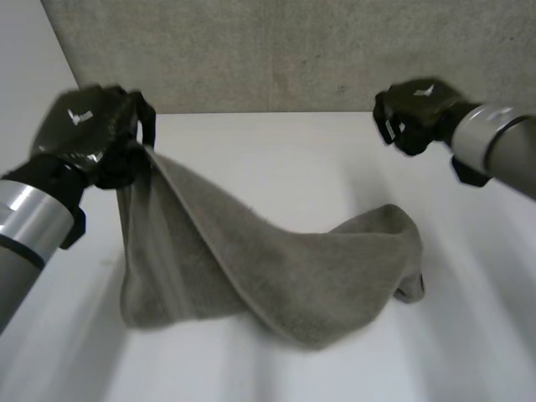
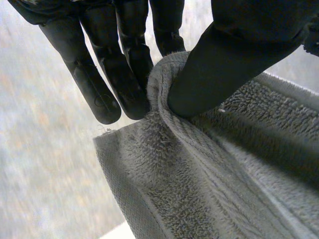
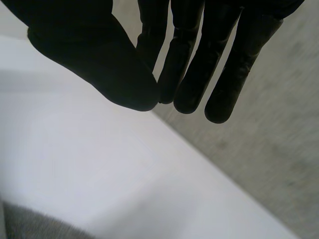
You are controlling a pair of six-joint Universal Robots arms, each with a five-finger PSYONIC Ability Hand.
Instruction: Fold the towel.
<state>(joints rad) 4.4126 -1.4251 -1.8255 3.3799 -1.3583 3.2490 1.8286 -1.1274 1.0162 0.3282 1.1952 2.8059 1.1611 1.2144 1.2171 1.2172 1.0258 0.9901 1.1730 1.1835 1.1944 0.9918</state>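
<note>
Towel (image 1: pixel 276 276) hangs pinched in left robot hand (image 1: pixel 88 134), hiding its lower layers

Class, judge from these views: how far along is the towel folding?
Done: no neat fold shows; the grey towel lies bunched on the white table. In hand: the left hand pinches one towel edge, lifted. Left: the right hand holds nothing; the folding itself remains.

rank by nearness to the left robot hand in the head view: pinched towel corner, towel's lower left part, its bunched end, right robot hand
1. The pinched corner of the towel: in the left robot hand itself.
2. The lower left part: beneath that hand.
3. The bunched end and the right robot hand, both at the far right: too close to call.
</note>
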